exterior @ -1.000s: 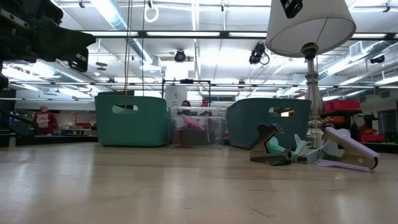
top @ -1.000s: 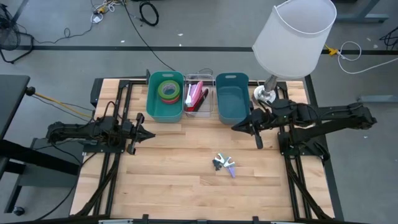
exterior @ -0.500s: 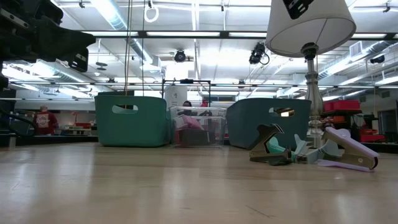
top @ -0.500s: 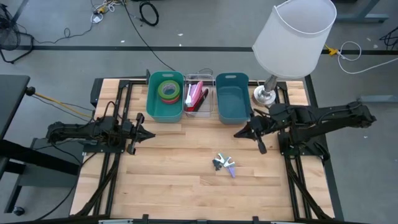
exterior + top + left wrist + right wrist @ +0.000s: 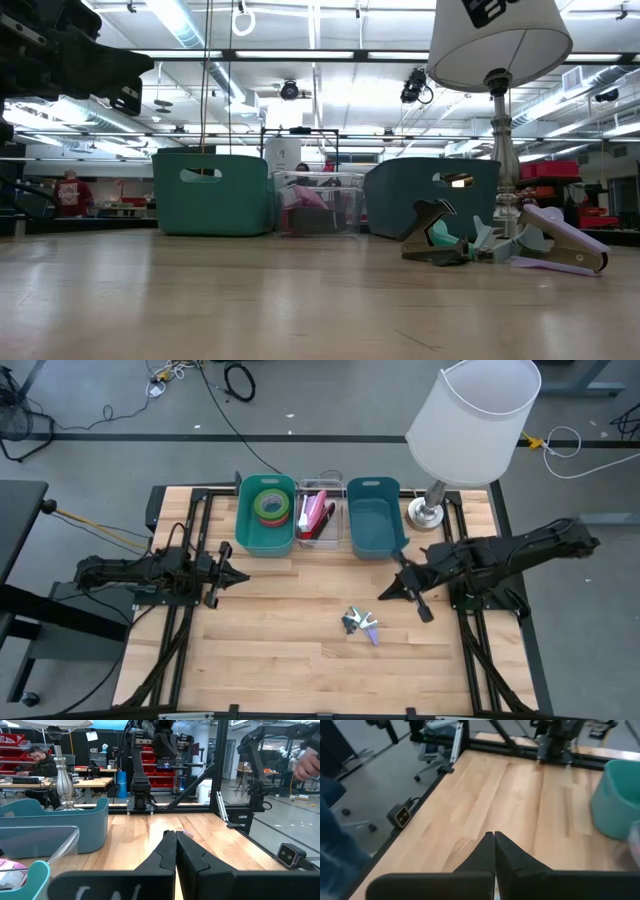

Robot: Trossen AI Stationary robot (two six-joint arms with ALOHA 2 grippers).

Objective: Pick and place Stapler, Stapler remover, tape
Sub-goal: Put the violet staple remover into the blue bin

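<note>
Two staple removers lie together on the wooden table: a dark and teal one (image 5: 350, 622) (image 5: 437, 236) and a purple one (image 5: 371, 628) (image 5: 562, 247). Rolls of tape (image 5: 270, 506) sit in the left teal bin (image 5: 244, 530). A pink and white stapler and a red and black one lie in the clear middle bin. My right gripper (image 5: 381, 596) (image 5: 494, 836) is shut and hovers just right of and beyond the staple removers. My left gripper (image 5: 245, 578) (image 5: 175, 836) is shut and waits at the table's left.
A second teal bin (image 5: 372, 525) stands right of the clear bin, with nothing showing inside it. A lamp with a white shade (image 5: 472, 418) stands on its metal base (image 5: 427, 513) at the far right corner. Bare wood (image 5: 290, 650) stretches along the near side.
My right gripper has moved from beside the right teal bin toward the near edge, closing in on the staple removers, with its fingers still shut. The staple removers have not moved.
</note>
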